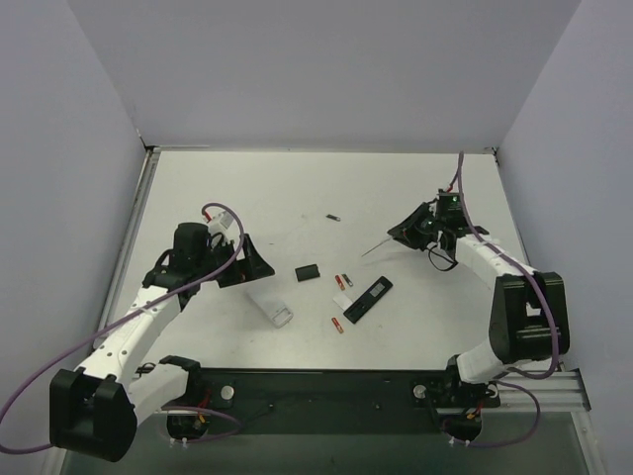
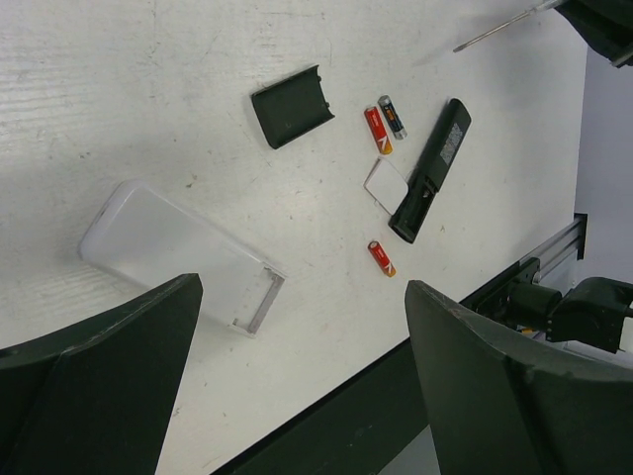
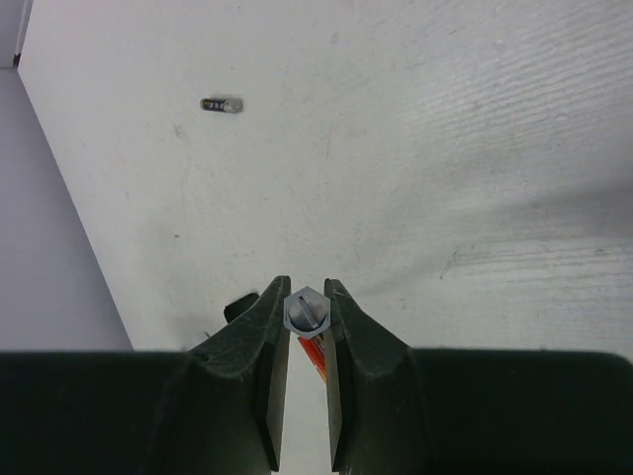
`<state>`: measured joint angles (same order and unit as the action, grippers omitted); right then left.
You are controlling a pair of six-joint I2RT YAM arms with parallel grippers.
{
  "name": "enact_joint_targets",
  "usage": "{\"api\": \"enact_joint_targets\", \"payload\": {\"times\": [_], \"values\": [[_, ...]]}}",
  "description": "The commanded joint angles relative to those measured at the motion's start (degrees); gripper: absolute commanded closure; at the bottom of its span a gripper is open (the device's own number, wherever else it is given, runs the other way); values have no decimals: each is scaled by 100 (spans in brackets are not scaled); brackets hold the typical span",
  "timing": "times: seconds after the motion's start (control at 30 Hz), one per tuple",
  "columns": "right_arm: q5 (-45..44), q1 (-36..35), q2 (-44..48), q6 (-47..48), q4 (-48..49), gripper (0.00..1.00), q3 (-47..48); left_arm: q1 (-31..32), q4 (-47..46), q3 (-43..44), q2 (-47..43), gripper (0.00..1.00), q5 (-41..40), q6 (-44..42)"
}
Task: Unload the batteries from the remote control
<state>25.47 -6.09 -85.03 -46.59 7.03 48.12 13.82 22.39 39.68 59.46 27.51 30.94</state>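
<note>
Batteries (image 2: 376, 129) already lie loose on the table (image 1: 297, 188). We count two side by side just beside the remote control (image 2: 430, 170), one red and one darker, and a third battery (image 2: 382, 257) lies on its own near the remote's lower end. The black cover (image 2: 292, 106) is off and rests apart from the remote, so we judge the unloading largely done. What we cannot settle is the recess itself: the open end of the remote shows only as a dark hollow, and whether any batteries are left inside is hidden from us. A small white square (image 2: 388, 182) touches the remote's side. A white plastic case lies nearer our left arm, its end open too, with nothing visible in it. Far off sits a tiny dark cylinder (image 3: 221, 105), too small to name. Our left claw (image 2: 302, 285) hangs released over the table, fingers wide with nothing between them. Our right claw (image 3: 306, 287) is clenched on a screwdriver (image 1: 378, 246), held off to the remote's far side and well apart from it.
</note>
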Motion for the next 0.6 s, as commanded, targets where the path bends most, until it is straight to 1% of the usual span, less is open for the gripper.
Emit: {"api": "enact_joint_targets", "payload": {"times": [0.0, 0.13, 0.27, 0.3, 0.4, 0.47, 0.57], "values": [[310, 186, -416, -430, 97, 86, 233, -11, -534, -162, -172, 5, 219, 166], [221, 318, -900, -430, -279, 81, 496, -3, -613, -145, -145, 5, 220, 299], [134, 424, -1199, -596, -386, 75, 550, -3, -526, -101, -189, 4, 185, 308], [116, 442, -1217, -588, -430, 70, 550, -11, -517, -84, -215, 5, 124, 290], [-51, 433, -1174, -483, -649, 65, 576, -3, -455, -48, -251, 4, 10, 220], [-130, 433, -1077, -404, -676, 65, 567, -3, -437, -4, -225, 5, -8, 185], [-357, 354, -682, 8, -1071, 65, 611, -11, -516, 136, -207, 5, 53, 184]]}}
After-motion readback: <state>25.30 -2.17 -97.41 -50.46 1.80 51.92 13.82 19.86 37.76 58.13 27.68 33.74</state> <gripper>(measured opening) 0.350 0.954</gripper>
